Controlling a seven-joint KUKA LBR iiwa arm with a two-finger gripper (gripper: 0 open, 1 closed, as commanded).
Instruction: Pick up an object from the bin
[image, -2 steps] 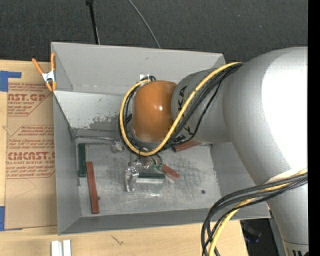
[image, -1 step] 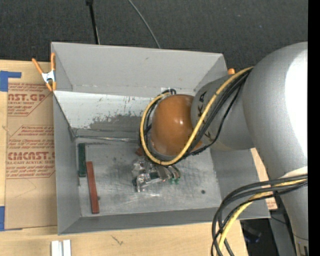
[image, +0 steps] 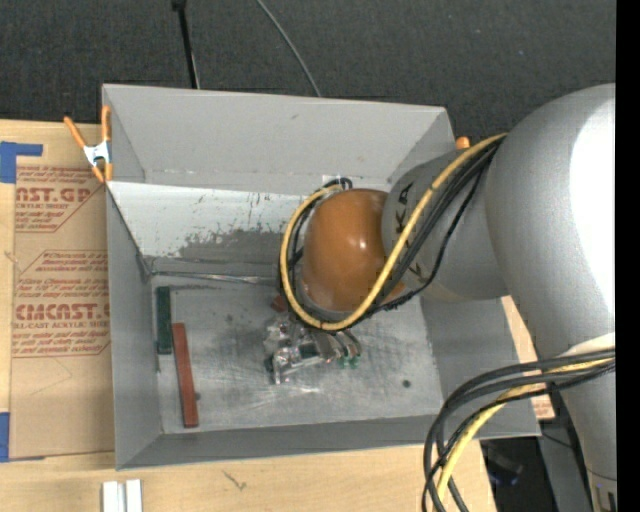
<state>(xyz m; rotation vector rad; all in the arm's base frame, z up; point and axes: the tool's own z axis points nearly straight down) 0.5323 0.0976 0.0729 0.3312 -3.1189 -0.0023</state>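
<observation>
My gripper (image: 300, 353) hangs low over the bin floor near the middle, its metal parts showing just under the arm's wrist. A reddish-brown flat bar (image: 184, 375) lies lengthwise by the bin's left wall. A shorter dark green bar (image: 162, 320) lies beside it, slightly farther back and closer to the wall. Both bars are well to the left of the gripper and apart from it.
The arm comes in from the right and covers the bin's right and back-middle floor. Bare scuffed floor stretches between the gripper and the two bars. The bin's sloped walls rise close behind and to the left.
</observation>
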